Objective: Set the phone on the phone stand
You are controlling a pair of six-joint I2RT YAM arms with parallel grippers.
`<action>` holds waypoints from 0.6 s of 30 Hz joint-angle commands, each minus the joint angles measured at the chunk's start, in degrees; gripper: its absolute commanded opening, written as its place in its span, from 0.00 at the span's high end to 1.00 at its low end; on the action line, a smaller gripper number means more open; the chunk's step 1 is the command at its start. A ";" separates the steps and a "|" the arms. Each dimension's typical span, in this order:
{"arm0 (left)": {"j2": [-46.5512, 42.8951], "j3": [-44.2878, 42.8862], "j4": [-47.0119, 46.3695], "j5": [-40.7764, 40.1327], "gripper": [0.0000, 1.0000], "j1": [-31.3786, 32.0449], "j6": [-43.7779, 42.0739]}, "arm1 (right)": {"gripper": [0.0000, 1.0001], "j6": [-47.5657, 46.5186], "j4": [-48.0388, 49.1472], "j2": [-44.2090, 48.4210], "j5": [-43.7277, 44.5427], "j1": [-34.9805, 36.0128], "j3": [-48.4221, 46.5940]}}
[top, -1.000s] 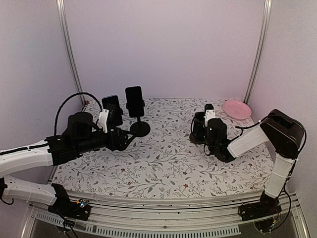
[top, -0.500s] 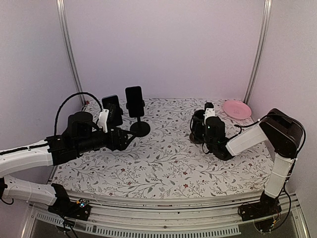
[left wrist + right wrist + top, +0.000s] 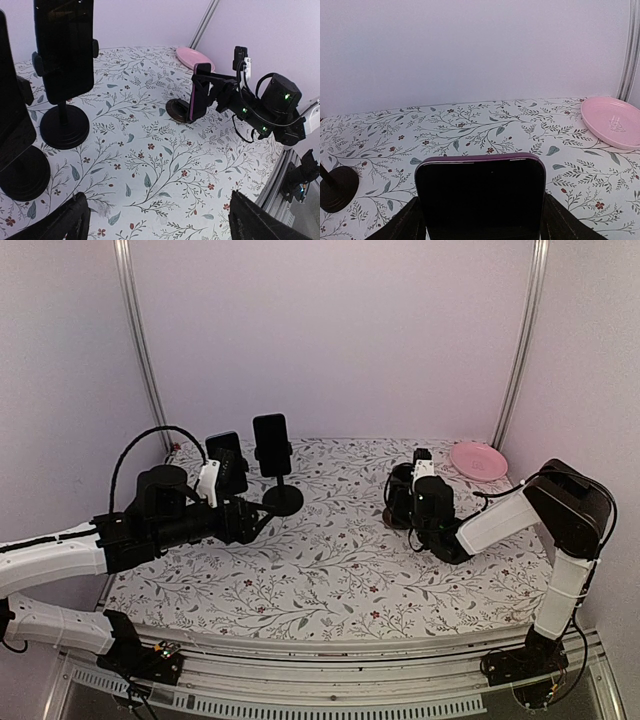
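Note:
The phone, black-screened in a purple case, stands upright between my right gripper's fingers, which are shut on its sides. In the left wrist view the phone sits on edge at a low round black phone stand; whether it rests in the stand I cannot tell. From above, the right gripper is at the table's right middle, over that stand. My left gripper is open and empty, high over the table at the left.
Two tall black stands holding black phones stand at the back left, close to the left gripper. A pink plate lies at the back right and shows in the right wrist view. Walls enclose the table.
My right gripper with the phone has shifted slightly left and away toward the low stand. The left arm has not moved.

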State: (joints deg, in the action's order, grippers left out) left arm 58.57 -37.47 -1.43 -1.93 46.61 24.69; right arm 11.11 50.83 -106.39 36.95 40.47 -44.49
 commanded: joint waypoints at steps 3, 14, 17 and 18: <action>-0.65 -1.53 -1.12 0.11 0.03 0.72 -0.95 | 0.34 -0.74 1.71 1.60 -0.71 -0.18 1.34; -0.47 -1.84 -1.12 0.00 0.03 0.69 -1.33 | 0.23 -0.38 1.92 3.44 -1.80 -0.18 2.78; -0.47 -1.81 -1.03 -0.04 0.03 0.68 -1.31 | 0.26 -0.51 1.91 3.52 -1.79 -0.21 2.33; -0.47 -1.86 -1.03 -0.08 0.03 0.70 -1.32 | 0.26 -0.56 1.86 3.61 -1.68 -0.14 2.23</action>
State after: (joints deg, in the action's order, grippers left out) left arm 58.52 -37.69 -1.43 -1.96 46.61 24.03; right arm 10.52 50.57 -105.16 35.33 40.47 -41.74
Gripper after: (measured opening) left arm 0.966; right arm 0.750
